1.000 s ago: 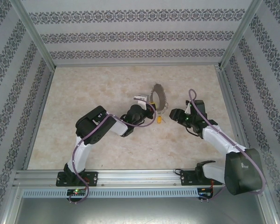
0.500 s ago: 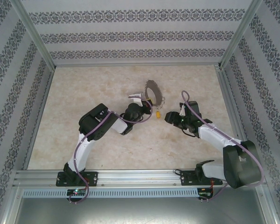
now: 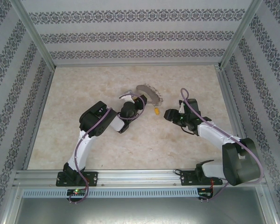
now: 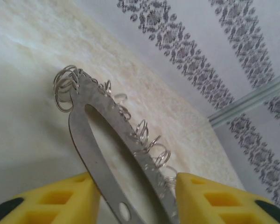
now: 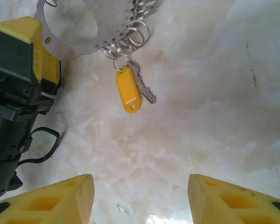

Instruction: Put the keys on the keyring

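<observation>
Well, you have one keyring (image 4: 84,135) and one yellow key (image 5: 129,89). The key lies flat on the desk (image 3: 93,79) just beside the ring's fringe, seemingly hooked to one small loop (image 5: 122,59). Your left fingers (image 4: 60,200) stand part open astride the ring's near end; you cannot tell whether they pinch it. Your right fingers (image 5: 51,200) gape wide and empty near the key. Bare desk lies all round, the walls (image 3: 130,32) well apart.

Lab robot cell: alu frame (image 3: 140,176), wallpapered walls (image 3: 140,35).
</observation>
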`<action>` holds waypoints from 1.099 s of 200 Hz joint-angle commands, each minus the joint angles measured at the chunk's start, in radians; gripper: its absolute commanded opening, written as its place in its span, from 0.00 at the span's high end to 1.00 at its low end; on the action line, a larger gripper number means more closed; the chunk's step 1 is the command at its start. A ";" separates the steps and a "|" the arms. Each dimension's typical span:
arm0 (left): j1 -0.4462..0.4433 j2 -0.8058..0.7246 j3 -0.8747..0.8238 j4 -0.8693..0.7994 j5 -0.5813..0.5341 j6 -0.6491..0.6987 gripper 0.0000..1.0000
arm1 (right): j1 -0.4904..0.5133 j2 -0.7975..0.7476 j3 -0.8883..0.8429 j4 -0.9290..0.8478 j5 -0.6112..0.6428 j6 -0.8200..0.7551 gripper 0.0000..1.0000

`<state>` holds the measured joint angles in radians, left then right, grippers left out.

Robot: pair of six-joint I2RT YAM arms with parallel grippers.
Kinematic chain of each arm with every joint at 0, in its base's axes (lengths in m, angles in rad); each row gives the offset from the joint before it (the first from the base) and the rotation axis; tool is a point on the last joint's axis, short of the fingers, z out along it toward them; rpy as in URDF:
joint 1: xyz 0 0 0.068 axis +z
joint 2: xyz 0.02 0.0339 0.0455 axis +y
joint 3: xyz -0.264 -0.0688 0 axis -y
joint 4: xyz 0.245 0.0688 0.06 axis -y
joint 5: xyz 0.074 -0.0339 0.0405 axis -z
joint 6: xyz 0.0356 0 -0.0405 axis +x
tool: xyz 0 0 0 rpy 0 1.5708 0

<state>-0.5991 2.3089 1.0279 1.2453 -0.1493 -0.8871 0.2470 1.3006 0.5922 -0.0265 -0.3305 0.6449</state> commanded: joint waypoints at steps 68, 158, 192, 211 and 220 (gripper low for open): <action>0.072 -0.089 -0.084 -0.139 -0.050 -0.271 0.00 | 0.010 -0.089 0.039 -0.029 0.022 -0.008 0.40; 0.069 -0.545 -0.096 -0.705 -0.096 -0.083 0.00 | -0.082 -0.187 0.071 -0.066 0.078 -0.052 0.16; 0.067 -0.746 -0.088 -0.894 -0.184 0.162 0.00 | -0.146 -0.204 0.109 -0.064 0.229 -0.134 0.02; 0.067 -0.870 -0.115 -0.931 -0.248 0.332 0.00 | -0.207 -0.207 0.118 -0.034 0.298 -0.175 0.02; 0.067 -0.931 -0.138 -0.919 -0.264 0.437 0.00 | -0.231 -0.212 0.113 -0.007 0.341 -0.209 0.02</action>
<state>-0.5354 1.5124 0.9245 0.4370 -0.3126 -0.7738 0.0765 1.1080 0.6815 -0.0811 -0.1467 0.5358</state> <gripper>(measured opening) 0.999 0.979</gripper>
